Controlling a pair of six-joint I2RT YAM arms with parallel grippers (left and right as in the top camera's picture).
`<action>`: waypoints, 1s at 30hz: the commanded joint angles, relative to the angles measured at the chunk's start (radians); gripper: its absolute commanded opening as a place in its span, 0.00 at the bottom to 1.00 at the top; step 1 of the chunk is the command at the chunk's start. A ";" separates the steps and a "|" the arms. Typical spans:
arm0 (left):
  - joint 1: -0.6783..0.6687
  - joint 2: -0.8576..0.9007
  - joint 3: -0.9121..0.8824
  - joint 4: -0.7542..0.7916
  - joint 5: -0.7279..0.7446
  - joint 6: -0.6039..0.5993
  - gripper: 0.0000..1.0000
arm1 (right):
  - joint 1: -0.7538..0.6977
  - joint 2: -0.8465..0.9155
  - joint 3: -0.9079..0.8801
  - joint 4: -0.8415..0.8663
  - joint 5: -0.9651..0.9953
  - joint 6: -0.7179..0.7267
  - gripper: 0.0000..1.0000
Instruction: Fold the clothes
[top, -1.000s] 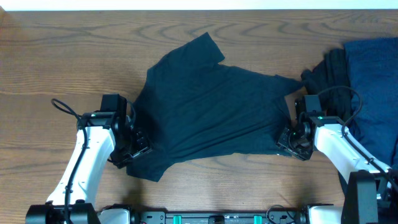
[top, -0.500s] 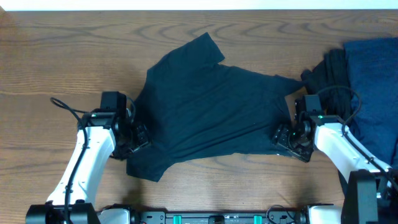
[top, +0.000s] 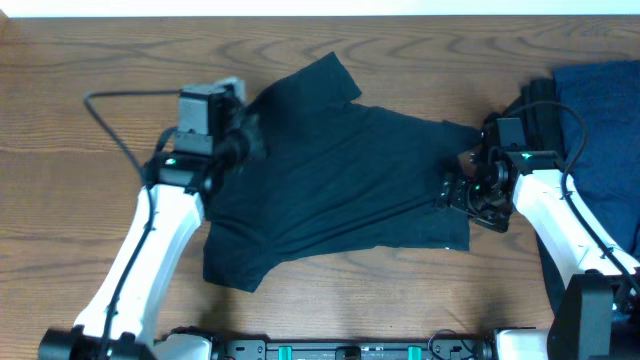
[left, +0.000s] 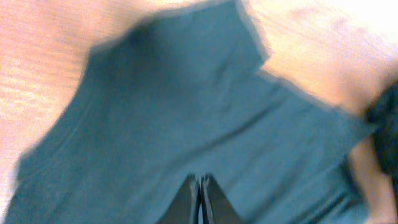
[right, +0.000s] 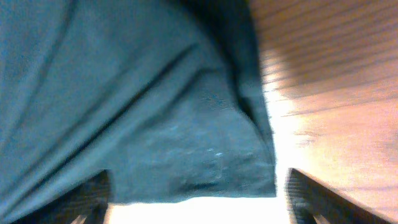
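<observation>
Loosely spread, the dark T-shirt (top: 340, 175) lies flat, seemingly creased.

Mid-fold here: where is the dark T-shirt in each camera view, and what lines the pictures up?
Overhead: T-shirt spread out mid-table.
Left wrist: fills most of the frame, sleeve toward the top.
Right wrist: covers left and centre, a corner at lower right.
Shared landmark: the wooden table bordering the fabric in all three.
</observation>
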 joint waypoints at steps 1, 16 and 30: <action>-0.023 0.122 0.051 0.066 0.000 -0.035 0.06 | 0.006 -0.002 0.005 -0.016 -0.077 -0.063 0.99; 0.004 0.766 0.500 0.096 0.061 0.048 0.06 | 0.012 -0.002 -0.001 0.051 -0.130 -0.061 0.01; 0.037 0.771 0.500 0.106 0.010 0.112 0.06 | 0.087 0.000 -0.236 0.283 -0.095 0.018 0.01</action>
